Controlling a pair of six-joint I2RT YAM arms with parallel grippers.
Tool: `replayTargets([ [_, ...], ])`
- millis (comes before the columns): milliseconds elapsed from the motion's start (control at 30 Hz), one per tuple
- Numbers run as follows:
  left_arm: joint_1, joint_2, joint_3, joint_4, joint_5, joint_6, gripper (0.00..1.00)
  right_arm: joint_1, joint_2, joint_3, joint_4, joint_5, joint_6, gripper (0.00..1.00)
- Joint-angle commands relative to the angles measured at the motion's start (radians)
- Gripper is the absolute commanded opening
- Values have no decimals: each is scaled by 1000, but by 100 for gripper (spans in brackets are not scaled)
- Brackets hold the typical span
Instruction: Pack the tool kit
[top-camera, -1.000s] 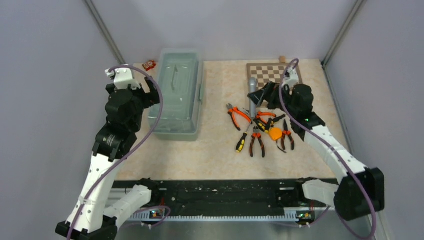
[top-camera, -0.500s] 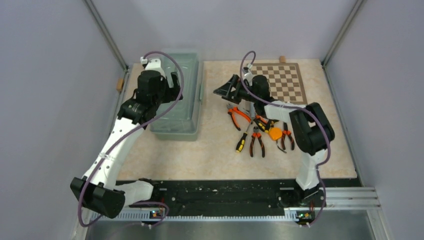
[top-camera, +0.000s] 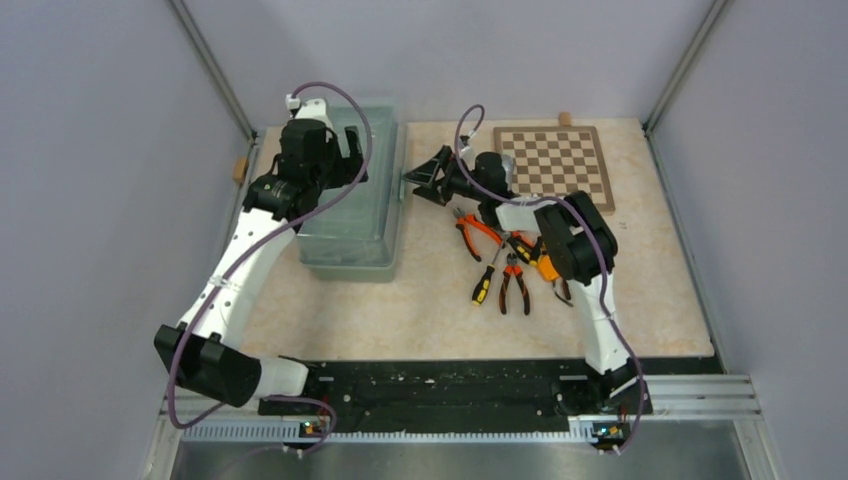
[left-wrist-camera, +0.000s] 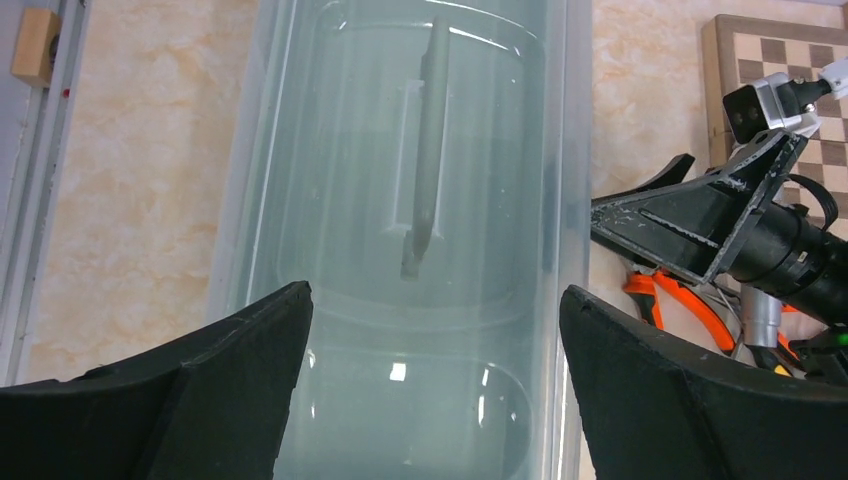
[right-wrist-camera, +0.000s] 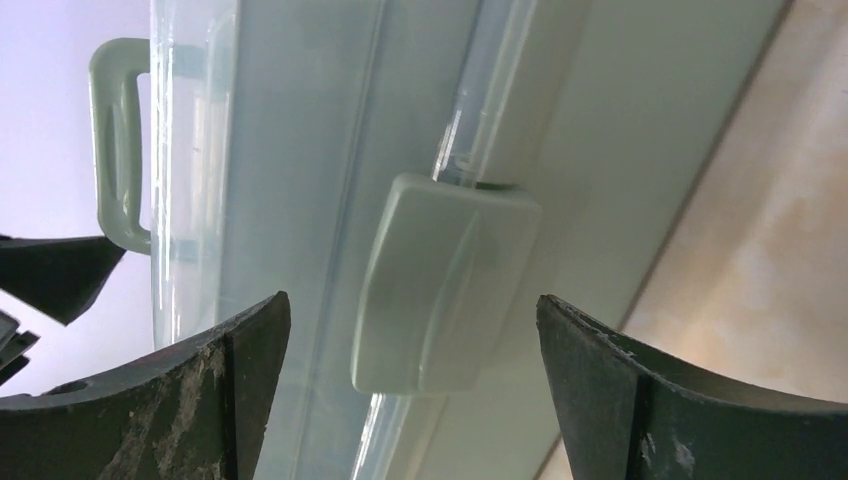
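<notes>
Because the translucent lid (left-wrist-camera: 400, 230) sits closed on the pale-green toolbox (top-camera: 345, 262) at the far left of the table (top-camera: 430, 310), opening it appears to be the step in hand. Left gripper (left-wrist-camera: 435, 300): jaws wide and empty, above the lid near its moulded handle (left-wrist-camera: 428, 140). Right gripper (right-wrist-camera: 412, 300): jaws wide, framing the side latch (right-wrist-camera: 445, 285) on the box's right wall, not visibly touching it. Pliers (top-camera: 475, 230), screwdrivers (top-camera: 484, 283) and tape measure (top-camera: 550, 267) lie loose to the right, near the chessboard (top-camera: 555, 160). The box is judged rigid, light while empty, and smooth-walled, hence slippery; latch tab and handle offer the surest purchase.
</notes>
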Motion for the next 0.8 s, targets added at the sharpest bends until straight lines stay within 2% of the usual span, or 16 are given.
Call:
replayTargets([
  [0,35,49,76,2,25,11,96,32,60,76,112,-27,76,90],
  [433,82,187,171,-1,140,-8,91,51,130,85,209,-62,131,75],
  [767,107,308,273,-17,159,9,80,59,181,139,321,-109,195,65],
])
